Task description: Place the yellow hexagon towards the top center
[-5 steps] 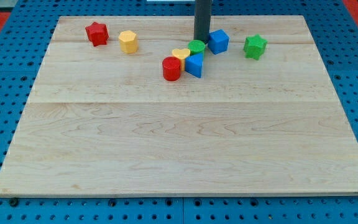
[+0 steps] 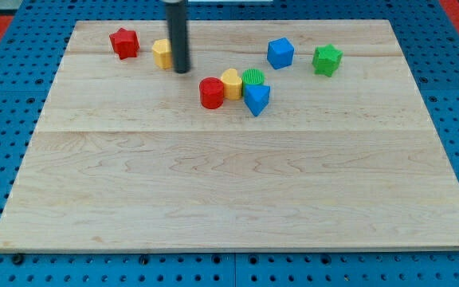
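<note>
The yellow hexagon point(image 2: 162, 53) sits near the view's top left of the wooden board point(image 2: 229, 183), partly hidden on its right side by the rod. My tip point(image 2: 182, 70) rests on the board right beside the hexagon, at its lower right, touching or nearly touching it. A red star point(image 2: 123, 42) lies to the hexagon's left.
A cluster lies right of my tip: a red cylinder point(image 2: 211, 92), a yellow heart point(image 2: 231, 83), a green cylinder point(image 2: 253, 77) and a blue triangular block point(image 2: 256, 98). A blue cube point(image 2: 280, 53) and a green star point(image 2: 327, 59) sit at the top right.
My tip moved from beside the green cylinder and blue cube leftwards to the yellow hexagon's right side. The cluster of red, yellow, green and blue blocks shifted slightly.
</note>
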Tool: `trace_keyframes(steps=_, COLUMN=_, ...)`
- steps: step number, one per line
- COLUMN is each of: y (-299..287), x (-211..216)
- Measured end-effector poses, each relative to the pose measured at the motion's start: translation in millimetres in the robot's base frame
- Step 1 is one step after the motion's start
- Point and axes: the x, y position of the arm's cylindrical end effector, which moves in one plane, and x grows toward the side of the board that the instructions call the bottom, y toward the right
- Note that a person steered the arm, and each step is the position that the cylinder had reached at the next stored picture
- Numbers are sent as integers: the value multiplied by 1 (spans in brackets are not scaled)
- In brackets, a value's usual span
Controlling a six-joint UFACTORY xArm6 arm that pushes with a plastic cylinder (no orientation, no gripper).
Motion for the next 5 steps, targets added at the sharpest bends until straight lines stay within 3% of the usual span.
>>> trace_keyframes(steps=1, y=-55, x=-9)
trace_keyframes(steps=2, y=36, x=-44)
trace_keyframes(steps=3, y=55, x=-62)
trace_keyframes(steps=4, y=-20, x=-59)
trace_keyframes(steps=5, y=18, x=-109)
